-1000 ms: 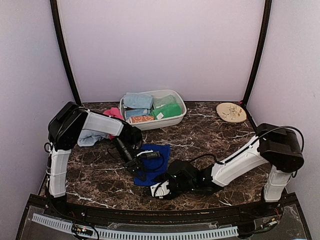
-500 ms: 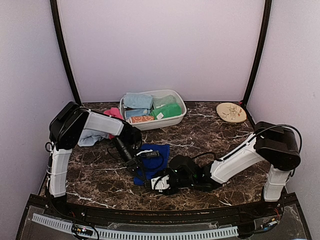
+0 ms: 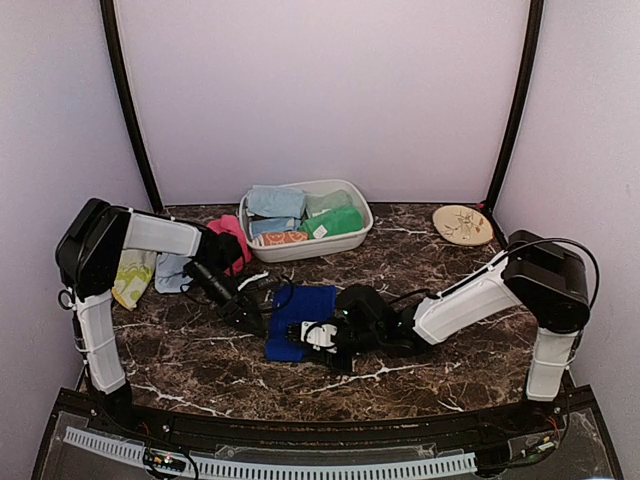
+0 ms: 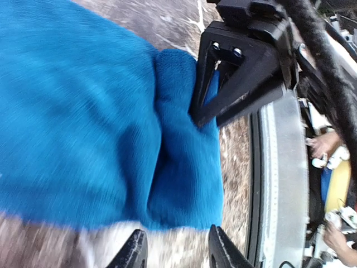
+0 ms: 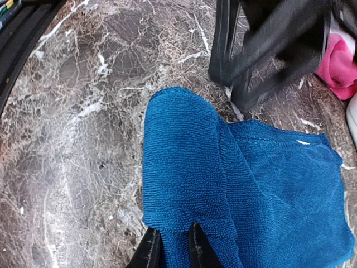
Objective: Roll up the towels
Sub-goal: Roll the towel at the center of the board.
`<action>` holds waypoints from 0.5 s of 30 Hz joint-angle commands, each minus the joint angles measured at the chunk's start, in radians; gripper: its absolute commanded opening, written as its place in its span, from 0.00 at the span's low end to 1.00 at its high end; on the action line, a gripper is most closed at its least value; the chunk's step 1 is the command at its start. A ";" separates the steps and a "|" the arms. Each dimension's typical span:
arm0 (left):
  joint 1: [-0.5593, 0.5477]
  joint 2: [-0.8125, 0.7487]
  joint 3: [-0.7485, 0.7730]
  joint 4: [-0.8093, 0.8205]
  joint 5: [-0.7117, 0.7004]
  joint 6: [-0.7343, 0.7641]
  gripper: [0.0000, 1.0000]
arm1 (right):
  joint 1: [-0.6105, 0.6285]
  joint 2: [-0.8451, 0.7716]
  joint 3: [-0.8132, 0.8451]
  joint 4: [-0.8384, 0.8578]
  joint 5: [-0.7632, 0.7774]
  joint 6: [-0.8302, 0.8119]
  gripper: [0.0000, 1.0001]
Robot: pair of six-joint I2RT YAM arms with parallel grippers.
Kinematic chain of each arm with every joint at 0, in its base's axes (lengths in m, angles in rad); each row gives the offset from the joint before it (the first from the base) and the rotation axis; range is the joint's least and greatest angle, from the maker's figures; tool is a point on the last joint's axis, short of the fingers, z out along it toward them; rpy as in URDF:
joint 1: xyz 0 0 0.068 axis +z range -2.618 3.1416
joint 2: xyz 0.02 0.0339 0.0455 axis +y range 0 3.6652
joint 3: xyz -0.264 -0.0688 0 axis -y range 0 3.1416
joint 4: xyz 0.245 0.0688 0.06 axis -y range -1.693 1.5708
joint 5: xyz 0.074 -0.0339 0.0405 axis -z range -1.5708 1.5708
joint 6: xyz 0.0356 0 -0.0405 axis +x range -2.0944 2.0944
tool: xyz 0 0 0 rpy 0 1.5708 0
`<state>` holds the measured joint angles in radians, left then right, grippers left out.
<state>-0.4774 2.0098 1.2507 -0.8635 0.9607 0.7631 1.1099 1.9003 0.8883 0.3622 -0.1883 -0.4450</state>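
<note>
A royal blue towel [image 3: 308,303] lies on the marble table in front of the tub, its near end folded over onto itself [image 5: 181,162]. My right gripper [image 5: 172,248] is shut on the edge of that folded end, low over the table [image 3: 306,338]. My left gripper [image 4: 175,254] is open and empty just off the towel's left edge [image 3: 255,320], with the fold [image 4: 184,167] in front of its fingers. A pink towel [image 3: 230,236] and a pale blue one [image 3: 176,272] lie behind the left arm.
A white rectangular tub [image 3: 357,206] at the back holds pale blue, green and grey rolled towels. A round tan plate [image 3: 463,224] sits at back right. A yellow-green patterned cloth [image 3: 131,276] lies at far left. A black rail runs along the table's near edge.
My right gripper has closed on the towel's folded near end. My left arm has swung back to the left, uncovering the patterned cloth, and its gripper has moved off the towel.
</note>
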 commanded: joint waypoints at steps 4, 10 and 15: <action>0.047 -0.265 -0.148 0.129 -0.194 0.015 0.40 | -0.090 0.058 0.073 -0.282 -0.213 0.208 0.07; -0.051 -0.370 -0.185 0.195 -0.321 0.040 0.40 | -0.175 0.126 0.159 -0.409 -0.433 0.365 0.03; -0.241 -0.358 -0.186 0.280 -0.457 0.015 0.40 | -0.203 0.202 0.256 -0.529 -0.545 0.445 0.01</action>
<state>-0.5934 1.6638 1.0782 -0.6582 0.6315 0.7788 0.9302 2.0117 1.1191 0.0566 -0.6464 -0.1215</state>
